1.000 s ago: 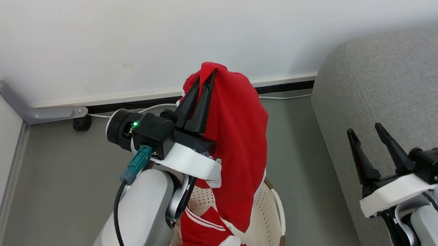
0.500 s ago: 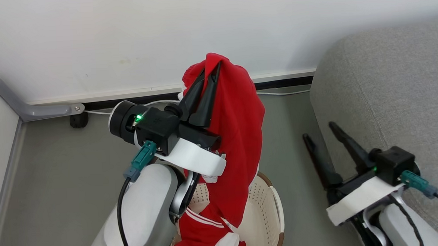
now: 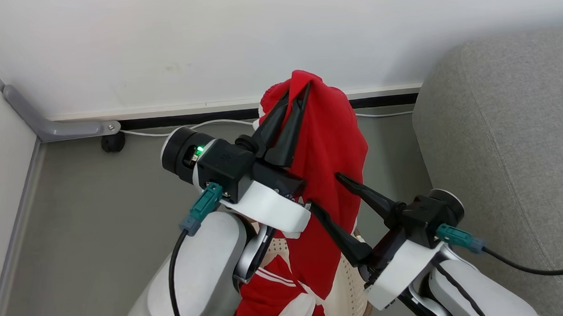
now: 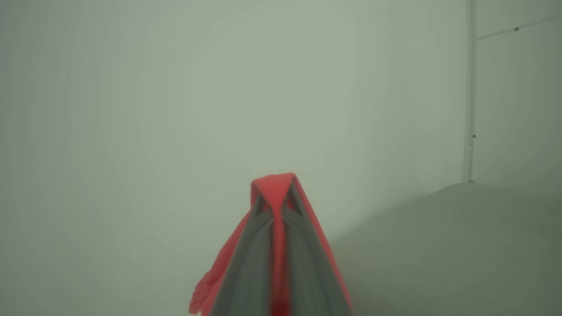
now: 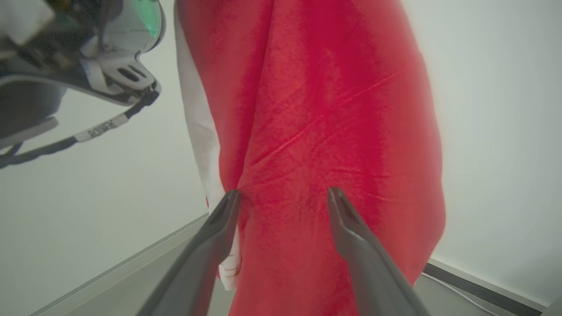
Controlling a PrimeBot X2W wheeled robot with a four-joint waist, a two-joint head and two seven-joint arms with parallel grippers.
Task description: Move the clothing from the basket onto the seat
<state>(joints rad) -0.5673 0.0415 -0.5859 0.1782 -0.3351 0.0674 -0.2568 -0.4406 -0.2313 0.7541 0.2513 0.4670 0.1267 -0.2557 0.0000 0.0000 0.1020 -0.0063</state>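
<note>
Left gripper clamped on red clothing, holding it up over basket at 6 o'clock. Fabric hangs long and creased, with a white edge panel. Right gripper fingers spread wide at the hanging cloth; can't tell contact. Seat at 3 o'clock.

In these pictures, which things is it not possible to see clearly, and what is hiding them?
Basket, head view: mostly hidden behind the left arm, the hanging garment and the right end effector; cut off by the bottom edge.
Clothing inside it: amount hidden by the same things.
Left end effector, left wrist view: blurred and hazy.
Seat, head view: cut off by the right edge.
</note>
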